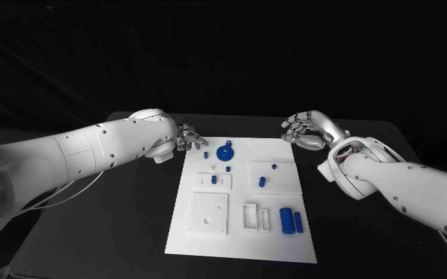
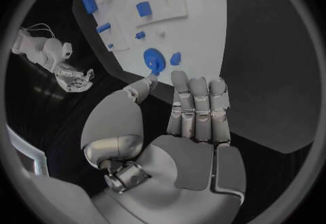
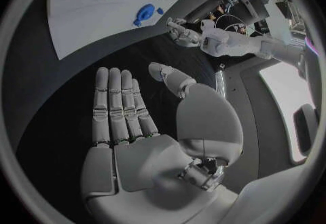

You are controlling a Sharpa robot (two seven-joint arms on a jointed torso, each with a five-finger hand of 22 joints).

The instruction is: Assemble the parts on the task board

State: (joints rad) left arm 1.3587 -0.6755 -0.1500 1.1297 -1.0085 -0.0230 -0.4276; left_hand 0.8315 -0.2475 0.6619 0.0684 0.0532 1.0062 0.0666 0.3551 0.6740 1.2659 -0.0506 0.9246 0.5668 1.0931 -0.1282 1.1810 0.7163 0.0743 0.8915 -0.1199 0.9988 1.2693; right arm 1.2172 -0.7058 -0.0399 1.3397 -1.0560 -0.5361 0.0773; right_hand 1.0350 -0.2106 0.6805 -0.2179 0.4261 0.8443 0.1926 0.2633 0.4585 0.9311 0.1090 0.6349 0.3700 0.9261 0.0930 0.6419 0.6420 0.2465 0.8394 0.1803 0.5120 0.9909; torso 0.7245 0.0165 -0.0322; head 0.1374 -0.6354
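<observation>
We see left hand spread, empty, beside board | right hand spread, empty | blue disc on board

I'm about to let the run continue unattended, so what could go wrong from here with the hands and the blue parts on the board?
The left hand hangs open right at the task board's far left corner, near the round blue part and a small blue piece; a careless reach might knock either loose. The two blue cylinders lie side by side, so gripping one may roll the other. The right hand is open off the far right corner.
</observation>
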